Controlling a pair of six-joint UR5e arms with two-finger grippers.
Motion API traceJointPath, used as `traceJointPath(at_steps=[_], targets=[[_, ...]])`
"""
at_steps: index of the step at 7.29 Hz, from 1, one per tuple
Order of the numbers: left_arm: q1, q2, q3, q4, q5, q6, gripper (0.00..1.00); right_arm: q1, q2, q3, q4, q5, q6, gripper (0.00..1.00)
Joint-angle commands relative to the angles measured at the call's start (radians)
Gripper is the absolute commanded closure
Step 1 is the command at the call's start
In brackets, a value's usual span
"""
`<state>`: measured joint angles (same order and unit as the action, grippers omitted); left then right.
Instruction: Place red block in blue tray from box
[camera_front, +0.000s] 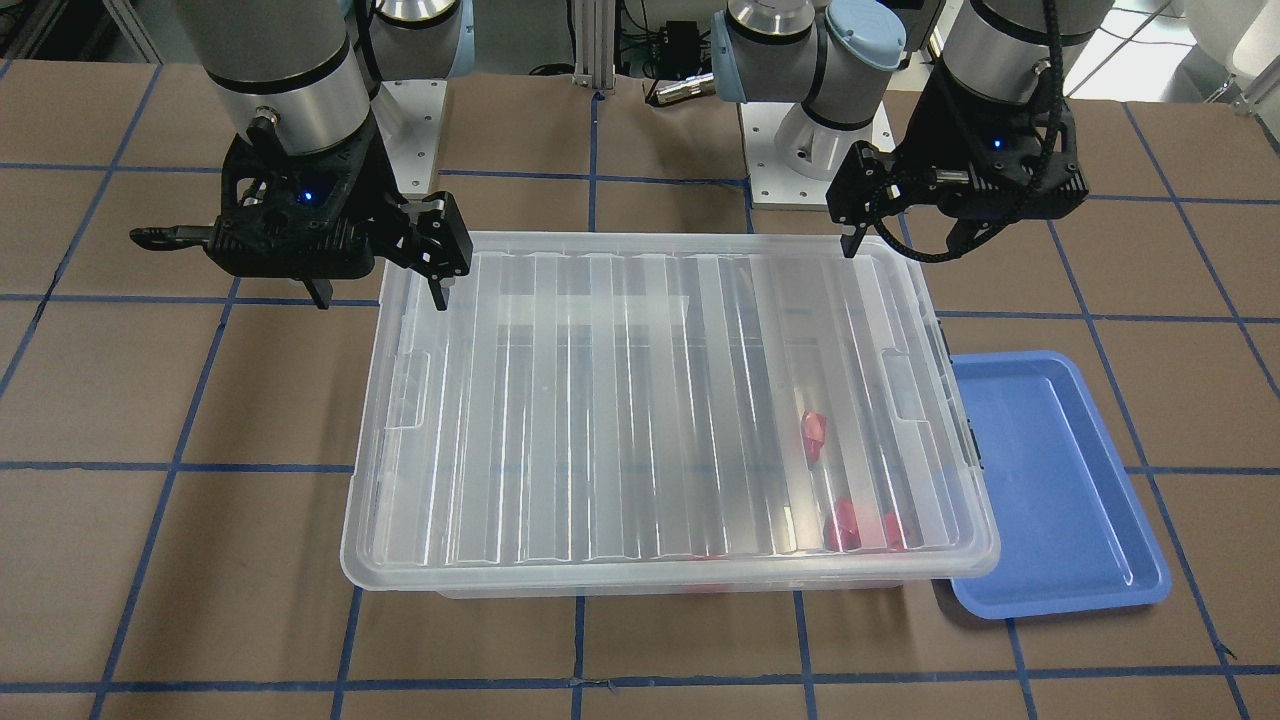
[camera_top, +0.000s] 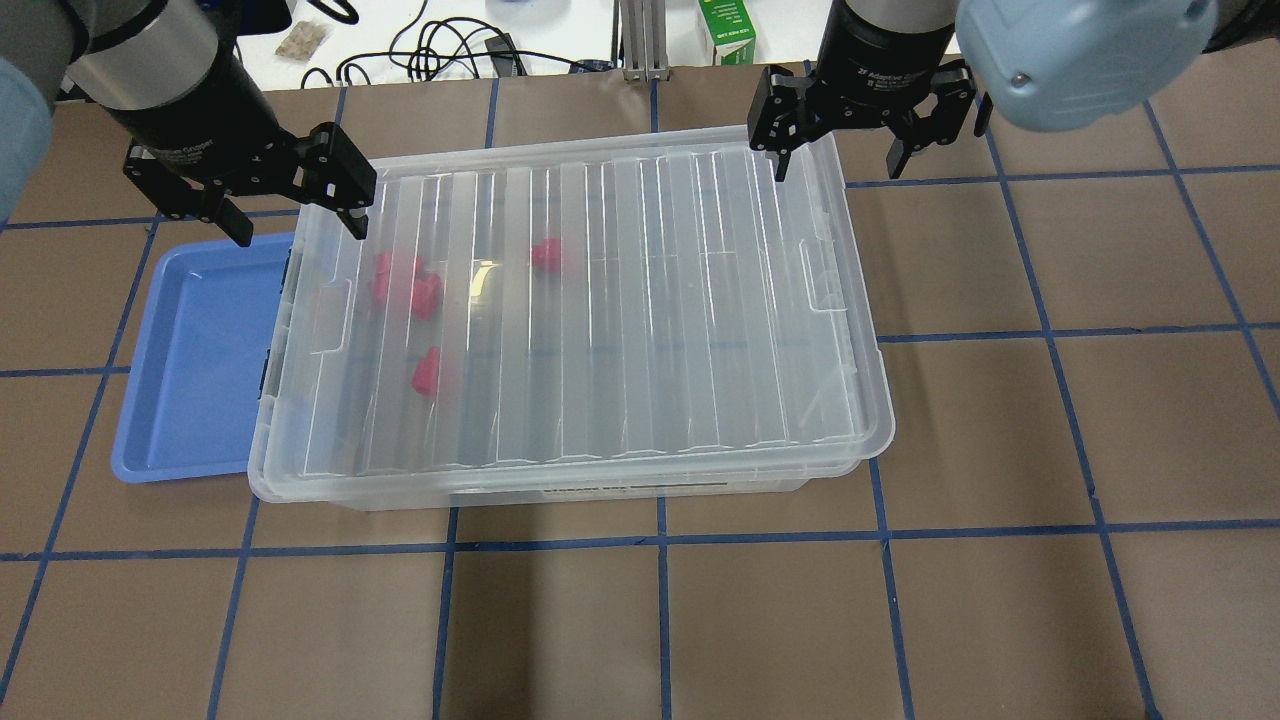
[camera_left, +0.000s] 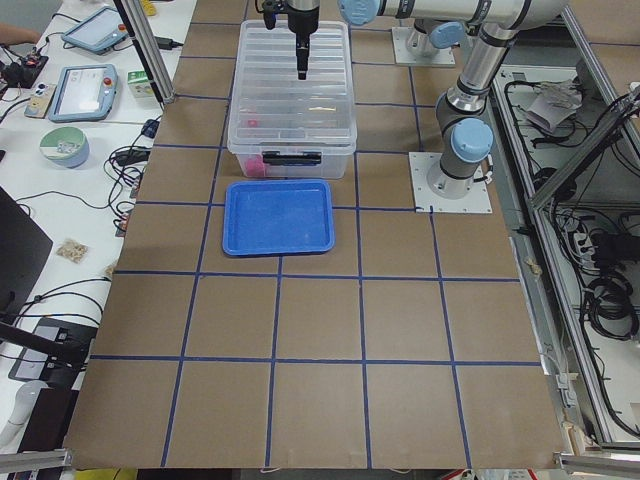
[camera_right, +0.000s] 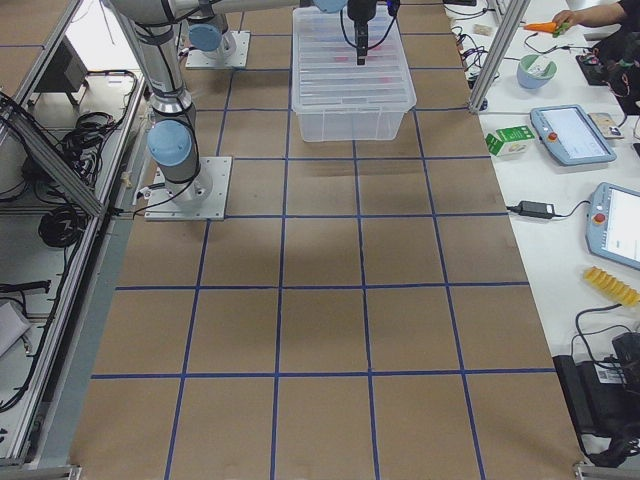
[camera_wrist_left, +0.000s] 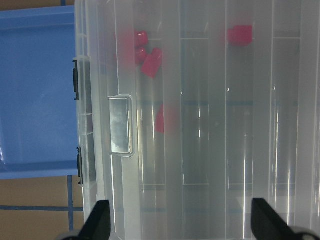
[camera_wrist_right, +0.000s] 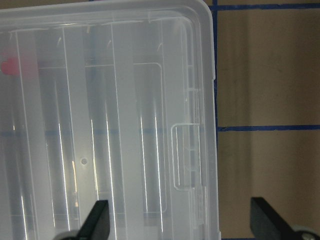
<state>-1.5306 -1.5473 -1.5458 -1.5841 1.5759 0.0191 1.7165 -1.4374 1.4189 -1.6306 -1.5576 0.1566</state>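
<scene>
The box (camera_top: 600, 300) is a clear bin with its ribbed lid on, in the middle of the table. Several red blocks (camera_top: 428, 372) lie inside near its left end and show blurred through the lid; they also show in the left wrist view (camera_wrist_left: 150, 62). The blue tray (camera_top: 190, 360) sits empty against the box's left end. My left gripper (camera_top: 297, 222) is open and empty, high over the box's left end. My right gripper (camera_top: 838, 165) is open and empty, high over the box's right end. In the front view the left gripper (camera_front: 955, 225) is on the right and the right gripper (camera_front: 380, 295) on the left.
The brown table carries a blue tape grid (camera_top: 660, 540). Dark latches (camera_wrist_left: 76, 82) sit on the box's tray-side end. Both arm bases (camera_front: 810, 160) stand behind the box. A side bench (camera_right: 570, 130) holds tablets and small items.
</scene>
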Motion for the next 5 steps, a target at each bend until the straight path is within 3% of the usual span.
traceJointPath(at_steps=[1,5], targets=[[0.0,0.001,-0.002,0.001,0.001,-0.001,0.0,0.0,0.0,0.0,0.0,-0.001,0.001,0.0],[0.0,-0.001,-0.004,0.004,-0.007,-0.002,0.0,-0.052,0.005,0.015,0.006,-0.002,-0.02,0.0]])
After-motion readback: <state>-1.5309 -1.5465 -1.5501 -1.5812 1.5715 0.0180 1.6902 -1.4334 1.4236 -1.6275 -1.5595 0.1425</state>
